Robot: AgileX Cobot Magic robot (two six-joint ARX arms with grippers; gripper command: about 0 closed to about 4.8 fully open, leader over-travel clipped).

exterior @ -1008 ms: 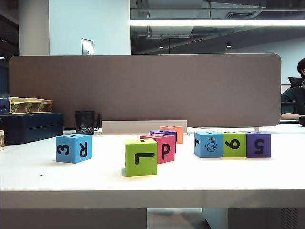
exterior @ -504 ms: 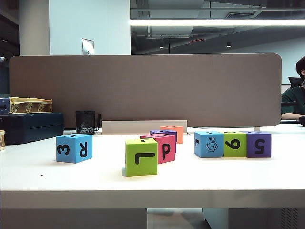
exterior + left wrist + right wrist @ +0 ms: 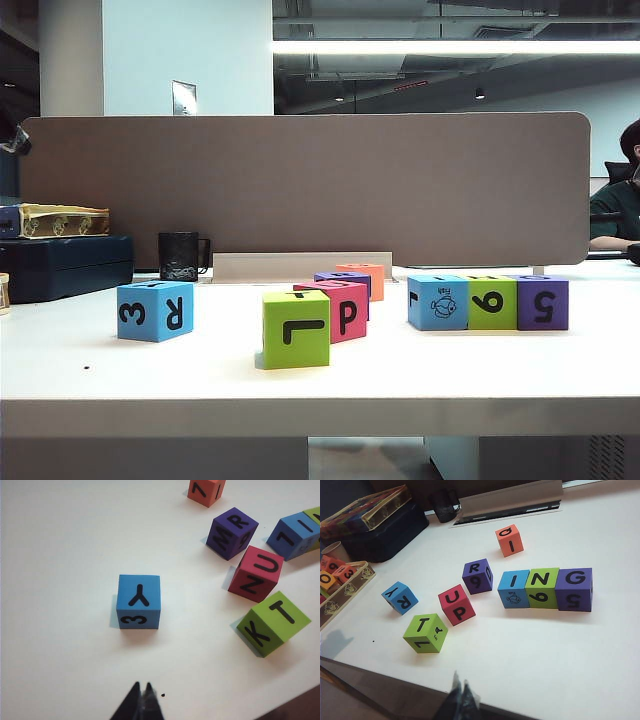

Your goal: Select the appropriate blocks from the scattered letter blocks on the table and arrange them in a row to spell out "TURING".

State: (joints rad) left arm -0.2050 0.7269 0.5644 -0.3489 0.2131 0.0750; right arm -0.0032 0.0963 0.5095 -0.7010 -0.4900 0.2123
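- Right wrist view shows three blocks touching in a row on the table (image 3: 580, 650): the blue I block (image 3: 514, 589), the green N block (image 3: 542, 587) and the purple G block (image 3: 574, 589).
- The green T block (image 3: 425, 632), the red U block (image 3: 456, 604) and the purple R block (image 3: 477, 576) lie loose near the row, not lined up yet.
- The left gripper (image 3: 141, 705) is clenched with nothing in it. It hangs over the table near the blue Y block (image 3: 139, 601) (that letter is not needed).
- The right gripper (image 3: 461, 700) looks pinched shut and empty too, by the table's front edge.
- I think the left gripper could bump the Y block, because its fingers are not open.
- It could also pick the wrong block, since each one has many letters.
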